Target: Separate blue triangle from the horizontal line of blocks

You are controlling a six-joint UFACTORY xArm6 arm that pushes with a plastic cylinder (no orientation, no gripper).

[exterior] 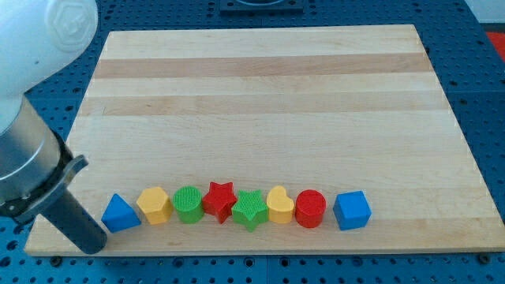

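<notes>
Blue triangle [120, 214] just right of my tip [92, 244], at row's left end

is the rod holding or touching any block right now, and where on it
Nothing is held. My tip sits just off the view's left of the blue triangle; contact cannot be told.

Blue triangle [120, 213], yellow hexagon [154, 205], green cylinder [188, 204], red star [220, 200], pale striped wooden board [260, 87]

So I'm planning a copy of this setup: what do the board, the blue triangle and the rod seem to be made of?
The board looks like unvarnished light wood: visible grain and glued strips. The blue triangle looks like matte plastic, possibly 3D-printed; faint ridges show on neighbouring blocks. The rod, ending at my tip just left of the triangle, looks dark and matte; metal or plastic, I cannot tell.
</notes>
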